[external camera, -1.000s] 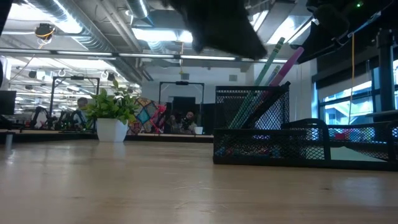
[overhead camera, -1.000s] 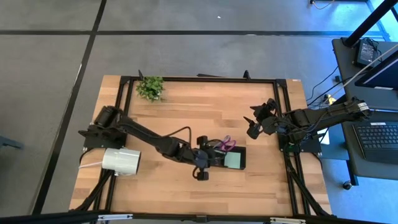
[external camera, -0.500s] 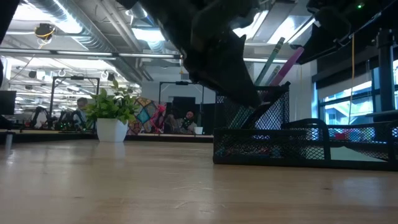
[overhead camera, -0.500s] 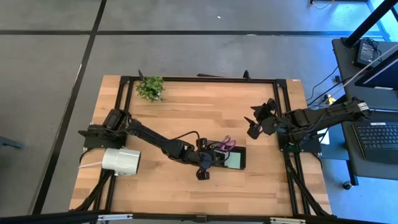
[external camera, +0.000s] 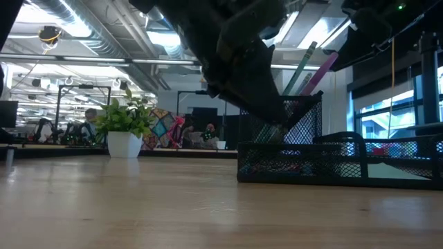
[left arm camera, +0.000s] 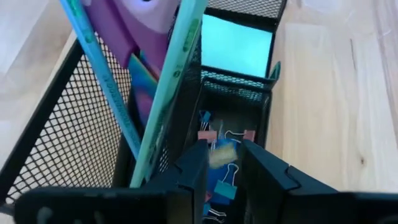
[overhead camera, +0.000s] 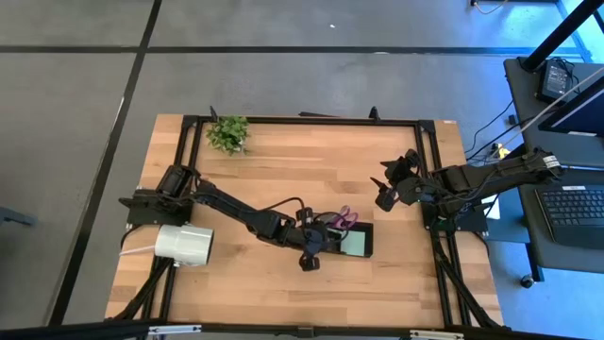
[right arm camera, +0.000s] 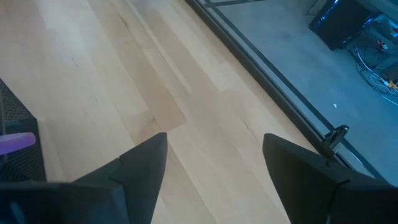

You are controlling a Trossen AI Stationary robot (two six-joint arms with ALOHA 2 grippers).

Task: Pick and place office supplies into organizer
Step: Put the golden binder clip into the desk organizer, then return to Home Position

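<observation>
Left gripper [left arm camera: 224, 163] narrowly parted over organizer [left arm camera: 93, 124], pale clip [left arm camera: 222, 154] between fingers; it might snag on mesh. Right gripper [right arm camera: 214, 162] wide.

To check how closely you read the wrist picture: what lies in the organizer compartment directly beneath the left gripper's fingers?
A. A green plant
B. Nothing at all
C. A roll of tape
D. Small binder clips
D: in the left wrist view, the left gripper hangs over a compartment of the organizer holding small coloured binder clips.
</observation>
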